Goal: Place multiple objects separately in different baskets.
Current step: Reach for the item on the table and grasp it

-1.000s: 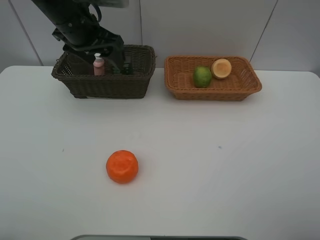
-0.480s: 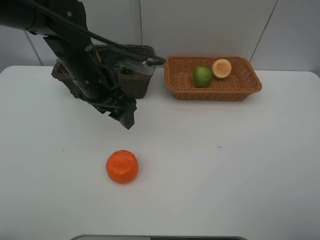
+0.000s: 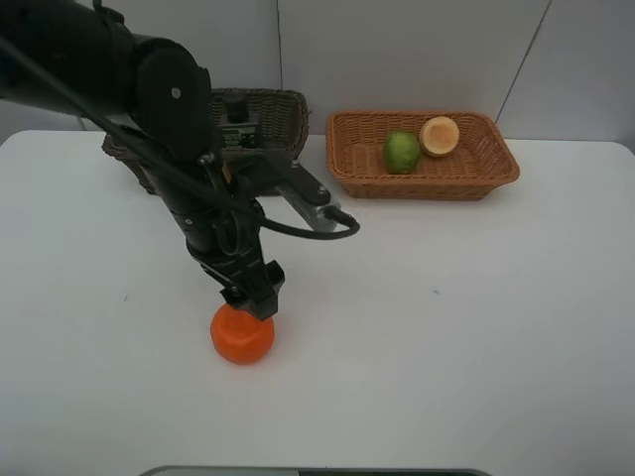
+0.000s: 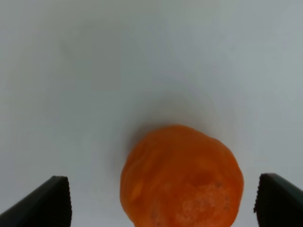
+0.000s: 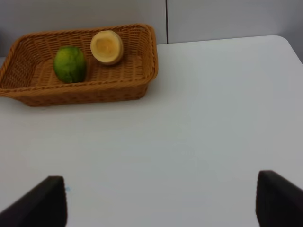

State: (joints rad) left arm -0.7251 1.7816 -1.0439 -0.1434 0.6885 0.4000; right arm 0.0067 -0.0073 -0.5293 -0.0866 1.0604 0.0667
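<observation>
The orange round fruit (image 3: pixel 242 335) lies on the white table toward the front left. My left gripper (image 3: pixel 253 297) hangs right over it, open, with its two fingertips (image 4: pixel 47 204) either side of the orange fruit (image 4: pixel 182 177) and apart from it. The light tan basket (image 3: pixel 427 177) at the back right holds the green lime (image 3: pixel 402 152) and a yellowish cut fruit (image 3: pixel 440 136). The dark brown basket (image 3: pixel 273 107) stands at the back left, mostly hidden behind my left arm. My right gripper (image 5: pixel 163 203) is open over bare table, facing the tan basket (image 5: pixel 80 92).
The white table (image 3: pixel 466 317) reaches to a pale wall at the back. A black cable (image 3: pixel 327 230) loops off the left arm in front of the dark basket. The lime (image 5: pixel 70 64) and the cut fruit (image 5: pixel 107 47) sit side by side.
My left arm has left the dark basket and swung forward and down across the table, ending over the orange fruit. The fruit and both baskets have stayed put.
</observation>
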